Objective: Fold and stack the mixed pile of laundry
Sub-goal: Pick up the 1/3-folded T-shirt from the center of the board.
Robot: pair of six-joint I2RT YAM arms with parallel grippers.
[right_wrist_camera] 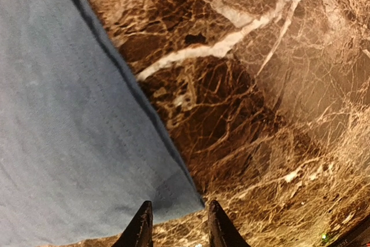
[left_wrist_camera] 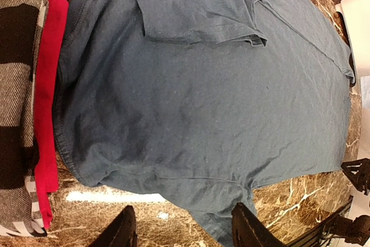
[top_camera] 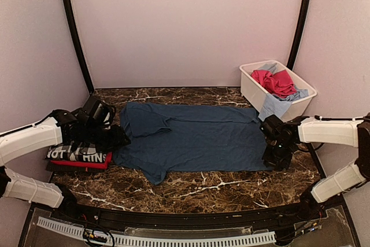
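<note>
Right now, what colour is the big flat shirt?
The shirt is navy blue, clearest in the top external view.

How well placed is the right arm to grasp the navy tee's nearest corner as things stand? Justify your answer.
Probably yes. The right gripper is closing right at the corner of the navy tee. That corner lies flat on the marble table, in line with the gap between the fingertips, and nothing covers it.

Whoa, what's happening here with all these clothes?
Two robot arms are folding laundry. A navy blue tee lies spread on the marble table, one sleeve folded in. The left gripper hangs open at its left end; the right gripper is closing at a hem corner. Beside the tee, a checked garment sits folded on a red tee. A pink piece and a light blue piece lie in the white tub.
</note>
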